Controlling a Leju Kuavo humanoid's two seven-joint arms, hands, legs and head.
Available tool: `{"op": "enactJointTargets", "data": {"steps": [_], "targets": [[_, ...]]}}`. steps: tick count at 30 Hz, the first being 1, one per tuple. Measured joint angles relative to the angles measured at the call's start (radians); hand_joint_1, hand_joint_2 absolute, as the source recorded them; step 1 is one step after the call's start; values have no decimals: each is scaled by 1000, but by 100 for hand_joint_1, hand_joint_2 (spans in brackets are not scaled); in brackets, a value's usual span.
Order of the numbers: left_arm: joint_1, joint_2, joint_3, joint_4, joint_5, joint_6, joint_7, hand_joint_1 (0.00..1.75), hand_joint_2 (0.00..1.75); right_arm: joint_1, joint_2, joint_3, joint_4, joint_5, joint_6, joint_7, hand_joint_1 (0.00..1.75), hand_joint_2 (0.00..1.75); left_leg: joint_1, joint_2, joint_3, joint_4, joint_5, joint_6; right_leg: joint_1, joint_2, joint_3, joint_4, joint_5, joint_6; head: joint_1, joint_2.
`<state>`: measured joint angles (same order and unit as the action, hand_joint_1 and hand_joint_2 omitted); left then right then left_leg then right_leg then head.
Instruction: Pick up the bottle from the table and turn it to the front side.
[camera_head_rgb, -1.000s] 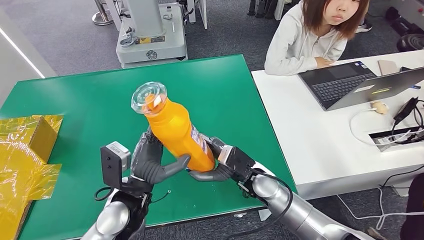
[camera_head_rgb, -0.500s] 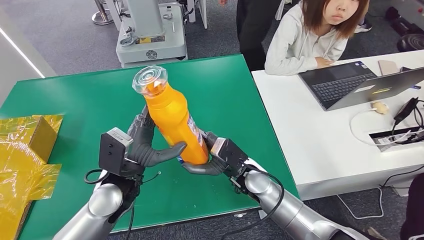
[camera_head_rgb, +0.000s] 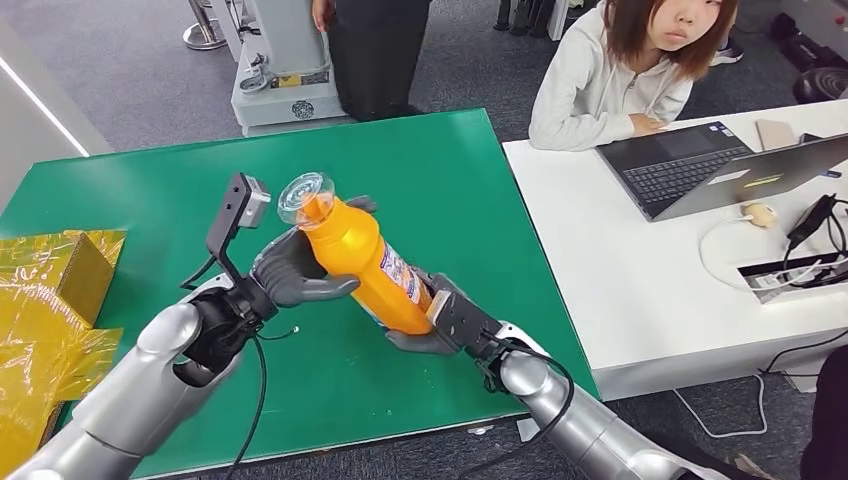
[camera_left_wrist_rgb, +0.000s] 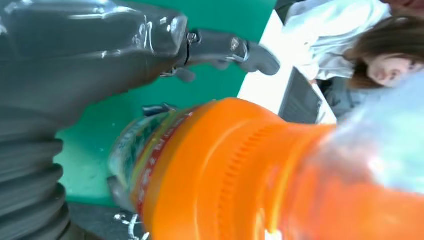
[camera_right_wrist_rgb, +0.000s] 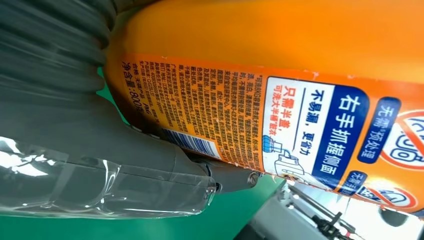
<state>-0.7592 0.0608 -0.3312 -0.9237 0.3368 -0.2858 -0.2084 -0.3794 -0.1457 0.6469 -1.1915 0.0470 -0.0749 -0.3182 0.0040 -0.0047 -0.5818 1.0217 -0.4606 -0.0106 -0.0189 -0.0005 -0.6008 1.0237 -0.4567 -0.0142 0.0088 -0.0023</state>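
The orange plastic bottle (camera_head_rgb: 365, 265) with a clear cap is held tilted above the green table (camera_head_rgb: 450, 190), grasped at its base by the right hand (camera_head_rgb: 445, 320), with the left hand open near its neck.

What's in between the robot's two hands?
The orange bottle. In the head view the left hand is open beside its upper part near the clear cap, and the right hand holds its lower end above the green table.

Head cam high, downward; wrist cams close on bottle (camera_head_rgb: 365, 262).
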Motion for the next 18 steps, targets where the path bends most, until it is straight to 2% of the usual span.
{"op": "enactJointTargets", "data": {"steps": [3,7,10,11,13,14,17,18], "targets": [[-22,9,-9,7,17,38,-22,0,175,1,-7,-4,10,-4,-10,-4,175,175,0,0,0,0,0,0,0,0,0,0,0,0,0,0],[-29,15,-25,-19,-19,217,-123,0,175,8,-24,-9,18,-16,-26,-13,175,175,0,0,0,0,0,0,0,0,0,0,0,0,0,0],[-11,13,-40,-58,-33,300,-166,107,175,20,-34,-12,18,-21,-39,-18,175,175,0,0,0,0,0,0,0,0,0,0,0,0,0,0],[0,11,-46,-71,-34,311,-172,137,175,25,-36,-14,17,-21,-44,-18,175,175,0,0,0,0,0,0,0,0,0,0,0,0,0,0],[23,6,-60,-97,-35,330,-180,117,175,35,-41,-18,11,-19,-52,-17,175,175,0,0,0,0,0,0,0,0,0,-1,0,0,0,0],[33,2,-65,-108,-34,336,-182,117,175,41,-45,-20,7,-18,-54,-17,175,175,0,0,-1,0,0,0,0,0,0,-1,0,0,0,0],[57,-7,-82,-139,-29,352,-184,140,175,56,-56,-24,-7,-18,-57,-15,175,175,0,0,-1,0,-1,0,0,0,0,-1,0,0,0,0],[63,-10,-87,-147,-25,357,-184,142,175,59,-59,-26,-10,-18,-57,-15,175,175,0,0,-1,0,-1,0,0,0,0,-1,0,0,0,0]]}}
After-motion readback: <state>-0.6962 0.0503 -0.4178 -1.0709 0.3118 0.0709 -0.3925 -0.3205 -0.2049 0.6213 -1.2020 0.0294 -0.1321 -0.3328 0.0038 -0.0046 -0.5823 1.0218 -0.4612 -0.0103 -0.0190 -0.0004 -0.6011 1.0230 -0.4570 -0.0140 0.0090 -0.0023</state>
